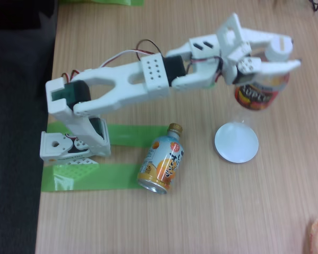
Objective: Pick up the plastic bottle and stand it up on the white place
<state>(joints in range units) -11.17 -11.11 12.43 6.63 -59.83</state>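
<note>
Clear ribbed plastic bottle [261, 87] with white cap, clamped between white two-finger gripper [286, 53] near its neck, held above wooden table [201, 222] beside round white dish [236, 142]; lowering should centre base over dish, bottle upright

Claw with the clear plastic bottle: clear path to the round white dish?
Probably yes. The claw holds the clear plastic bottle just above the round white dish; bare wood lies between them.

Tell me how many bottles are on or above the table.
2. The plastic bottle is in the gripper, beyond the white dish. The orange bottle-can lies on its side near the arm's base.
</note>
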